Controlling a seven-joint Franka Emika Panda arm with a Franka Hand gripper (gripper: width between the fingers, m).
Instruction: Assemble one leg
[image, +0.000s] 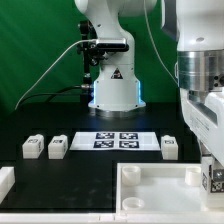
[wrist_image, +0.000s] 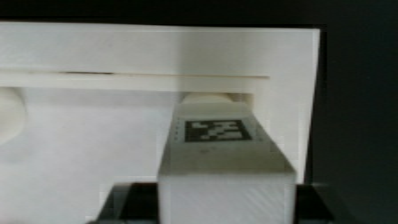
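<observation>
My gripper (image: 209, 168) is shut on one leg (image: 213, 181), a stubby white block with a black-and-white tag, held upright over the right corner of the large white panel (image: 160, 192). In the wrist view the held leg (wrist_image: 221, 150) sits between my dark fingers (wrist_image: 132, 202), with the gripper (wrist_image: 222, 205) shut on it. Its far end is at a recessed corner of the panel (wrist_image: 160, 60); I cannot tell whether they touch. Three more legs lie on the black table: two at the exterior view's left (image: 33, 147) (image: 57, 148) and one at its right (image: 170, 147).
The marker board (image: 120, 140) lies flat in front of the robot base (image: 113, 88). A white piece (image: 5, 181) shows at the exterior view's lower left edge. Cables run behind the base.
</observation>
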